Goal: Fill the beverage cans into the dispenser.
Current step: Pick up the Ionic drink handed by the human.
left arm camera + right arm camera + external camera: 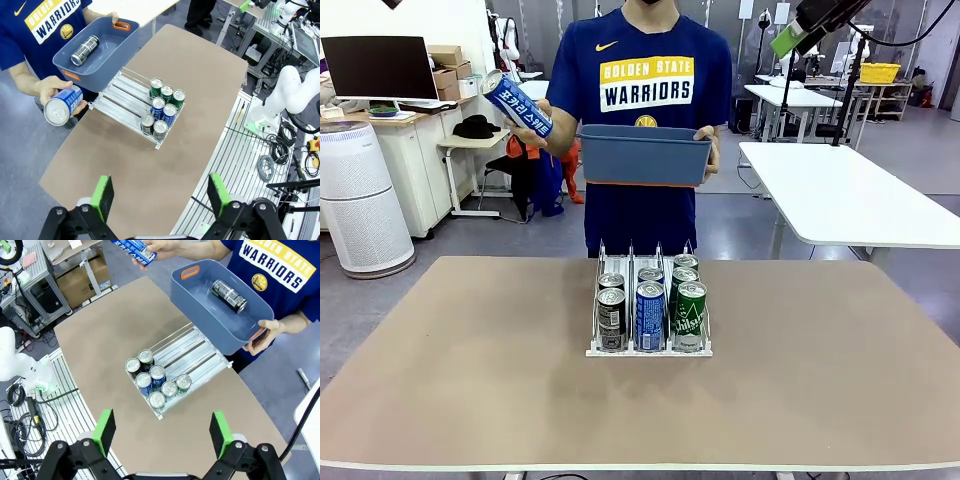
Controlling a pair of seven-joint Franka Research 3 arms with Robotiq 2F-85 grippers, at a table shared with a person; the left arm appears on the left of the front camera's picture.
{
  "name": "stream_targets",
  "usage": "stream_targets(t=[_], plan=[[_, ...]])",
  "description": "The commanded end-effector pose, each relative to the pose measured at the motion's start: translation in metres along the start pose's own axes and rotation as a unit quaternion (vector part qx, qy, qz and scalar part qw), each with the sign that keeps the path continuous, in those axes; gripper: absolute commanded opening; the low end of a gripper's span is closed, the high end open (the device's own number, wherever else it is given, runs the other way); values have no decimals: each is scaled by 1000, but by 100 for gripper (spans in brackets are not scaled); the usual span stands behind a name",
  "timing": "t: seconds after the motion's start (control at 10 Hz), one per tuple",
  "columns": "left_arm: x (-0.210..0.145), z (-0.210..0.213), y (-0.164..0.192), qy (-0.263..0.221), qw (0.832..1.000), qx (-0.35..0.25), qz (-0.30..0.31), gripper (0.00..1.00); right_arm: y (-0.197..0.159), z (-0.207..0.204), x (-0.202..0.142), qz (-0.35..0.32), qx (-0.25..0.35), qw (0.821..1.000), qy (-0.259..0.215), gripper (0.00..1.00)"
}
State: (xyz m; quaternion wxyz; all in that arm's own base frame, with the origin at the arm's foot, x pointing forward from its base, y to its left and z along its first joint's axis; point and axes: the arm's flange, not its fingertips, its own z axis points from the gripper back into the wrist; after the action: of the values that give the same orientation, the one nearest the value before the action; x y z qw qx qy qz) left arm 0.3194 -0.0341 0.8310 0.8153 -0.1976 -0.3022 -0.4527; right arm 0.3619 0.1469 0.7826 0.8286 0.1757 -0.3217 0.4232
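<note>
The white dispenser stands mid-table with several beverage cans lined up at its front lip: black on the left, blue in the middle, green on the right. Across the table a person holds a blue-grey bin in one hand and a blue-and-white can in the other. One black can lies in the bin. High over the table, my left gripper is open and holds nothing. My right gripper is likewise open and holds nothing, well above the dispenser.
Brown tabletop lies bare on both sides of the dispenser. A white table stands behind on the right, and an air purifier on the left. A white arm base and cables sit beside the table edge.
</note>
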Motion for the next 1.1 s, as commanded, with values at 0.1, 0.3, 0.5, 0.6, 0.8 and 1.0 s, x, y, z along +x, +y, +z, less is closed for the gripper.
stream_targets(t=[0.1,0.3,0.5,0.6,0.8,1.0], plan=[[-1,0,-1,1,1000,5,-2,100,1,0,0,1,4,1000,3,100],[-1,0,-1,1,1000,5,-2,100,1,0,0,1,4,1000,3,100],[-1,0,-1,1,1000,5,-2,100,1,0,0,1,4,1000,3,100],[-1,0,-1,1,1000,5,-2,100,1,0,0,1,4,1000,3,100],[-1,0,-1,1,1000,5,-2,100,1,0,0,1,4,1000,3,100],[-1,0,-1,1,1000,5,-2,100,1,0,0,1,4,1000,3,100]])
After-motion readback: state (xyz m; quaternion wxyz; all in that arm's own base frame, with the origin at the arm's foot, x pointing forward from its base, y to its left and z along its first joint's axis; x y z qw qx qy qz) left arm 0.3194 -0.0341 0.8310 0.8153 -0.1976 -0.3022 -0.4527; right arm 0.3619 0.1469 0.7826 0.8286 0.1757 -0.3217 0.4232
